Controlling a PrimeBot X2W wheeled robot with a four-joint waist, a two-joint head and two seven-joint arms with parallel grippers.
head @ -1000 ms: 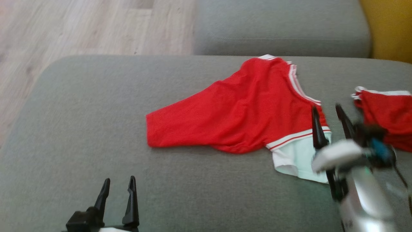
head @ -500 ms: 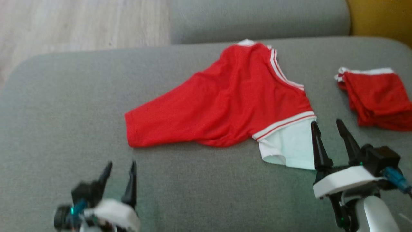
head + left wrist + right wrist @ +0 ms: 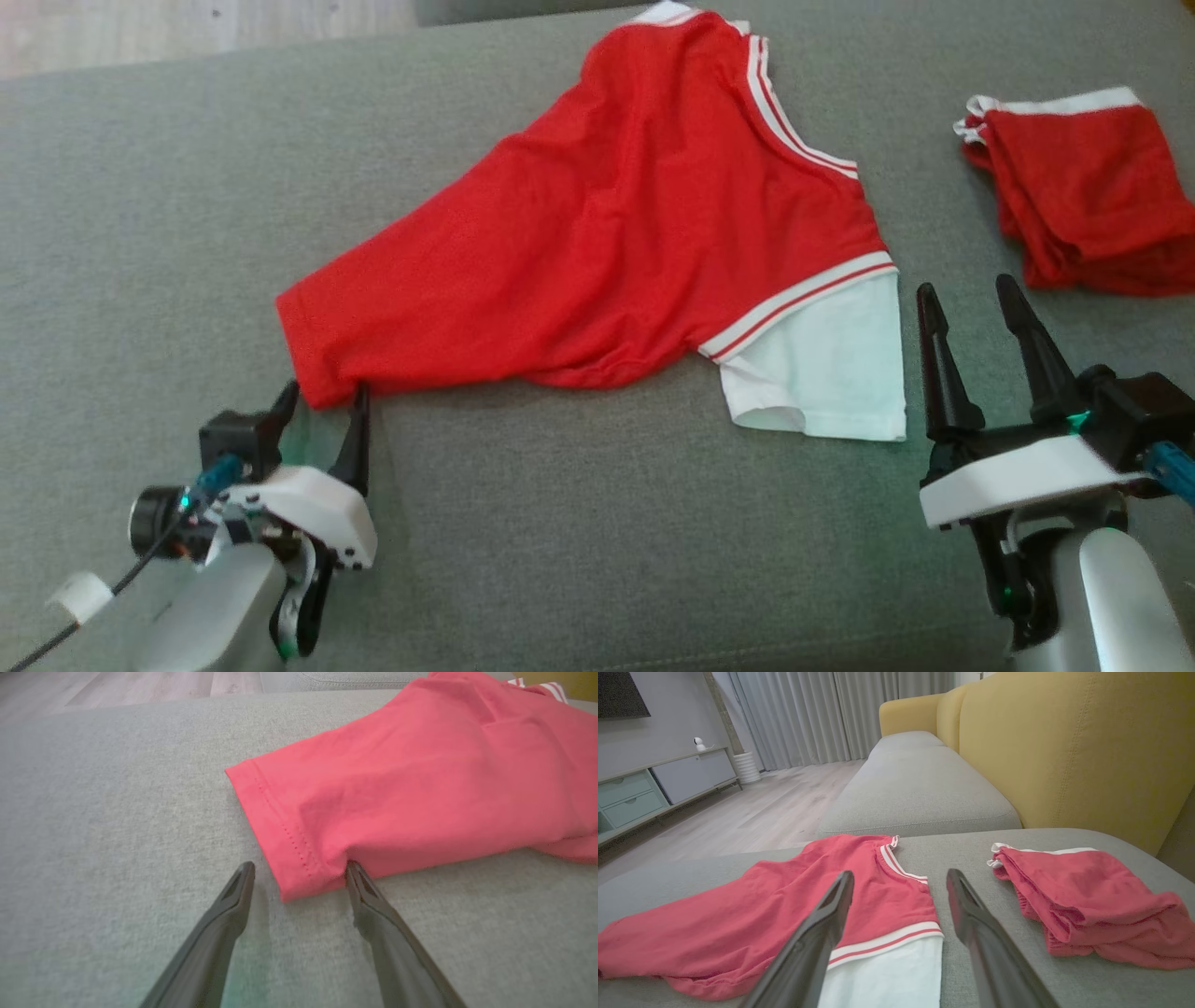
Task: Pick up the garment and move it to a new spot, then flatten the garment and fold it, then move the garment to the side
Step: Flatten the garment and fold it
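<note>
Head view: left gripper, lower left, jaws apart around the shirt corner on the sofa; right gripper, jaws apart, beside its sleeve.

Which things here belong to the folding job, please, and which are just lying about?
Job: spread red fabric T-shirt with white sleeve; open left tool at its corner; open right tool.
Lying about: folded red cloth bundle with white band; yellow sofa backrest.

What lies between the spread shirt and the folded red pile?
Bare grey cushion separates the shirt and the pile, as is clear in the head view. The open right gripper stands at the near end of that gap.
</note>
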